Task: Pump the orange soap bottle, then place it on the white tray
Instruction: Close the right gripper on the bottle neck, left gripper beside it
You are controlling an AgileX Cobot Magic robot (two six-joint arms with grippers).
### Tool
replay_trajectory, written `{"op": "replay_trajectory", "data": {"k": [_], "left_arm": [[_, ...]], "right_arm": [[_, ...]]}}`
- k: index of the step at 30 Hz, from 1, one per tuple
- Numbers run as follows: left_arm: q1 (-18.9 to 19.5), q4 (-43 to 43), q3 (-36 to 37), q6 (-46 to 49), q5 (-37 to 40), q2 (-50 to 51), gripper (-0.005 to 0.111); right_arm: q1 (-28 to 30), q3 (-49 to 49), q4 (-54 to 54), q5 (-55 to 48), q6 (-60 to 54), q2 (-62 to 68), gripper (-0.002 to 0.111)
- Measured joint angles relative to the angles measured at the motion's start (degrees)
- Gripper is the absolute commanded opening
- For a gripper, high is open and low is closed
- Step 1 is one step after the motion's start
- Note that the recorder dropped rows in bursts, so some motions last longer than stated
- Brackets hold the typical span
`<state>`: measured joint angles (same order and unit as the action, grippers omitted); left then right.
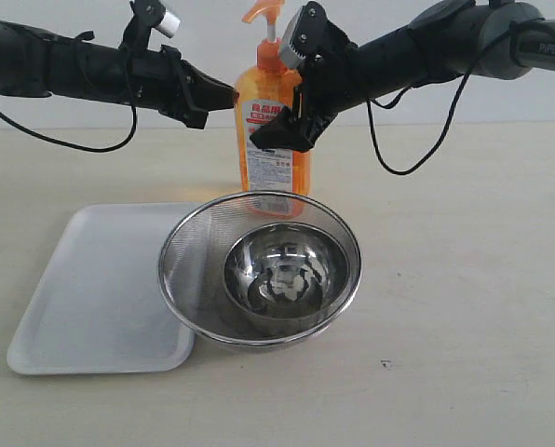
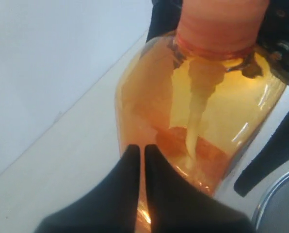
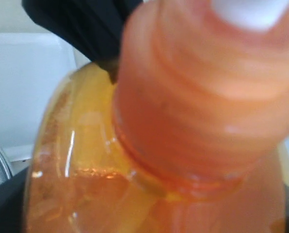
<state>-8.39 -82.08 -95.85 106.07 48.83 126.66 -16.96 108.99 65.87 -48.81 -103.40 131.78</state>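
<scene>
The orange soap bottle stands upright at the back middle of the table, its pump head raised. My left gripper is shut, its tips pressed against the bottle's left shoulder. In the left wrist view the two black fingertips nearly touch in front of the bottle. My right gripper straddles the bottle below the neck, one finger across the label. The bottle fills the right wrist view. The white tray lies at the front left.
A round steel mesh strainer with a smaller steel bowl inside stands just in front of the bottle and overlaps the tray's right edge. Black cables hang from both arms.
</scene>
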Motion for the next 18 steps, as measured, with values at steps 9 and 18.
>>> {"op": "replay_trajectory", "data": {"k": [9, 18], "left_arm": [[-0.33, 0.00, 0.00, -0.24, -1.36, 0.34, 0.005], [-0.65, 0.00, 0.00, -0.35, -1.85, 0.34, 0.005]], "right_arm": [[-0.23, 0.00, -0.45, -0.35, 0.99, 0.00, 0.079], [-0.32, 0.25, -1.83, 0.10, 3.53, 0.00, 0.052]]}}
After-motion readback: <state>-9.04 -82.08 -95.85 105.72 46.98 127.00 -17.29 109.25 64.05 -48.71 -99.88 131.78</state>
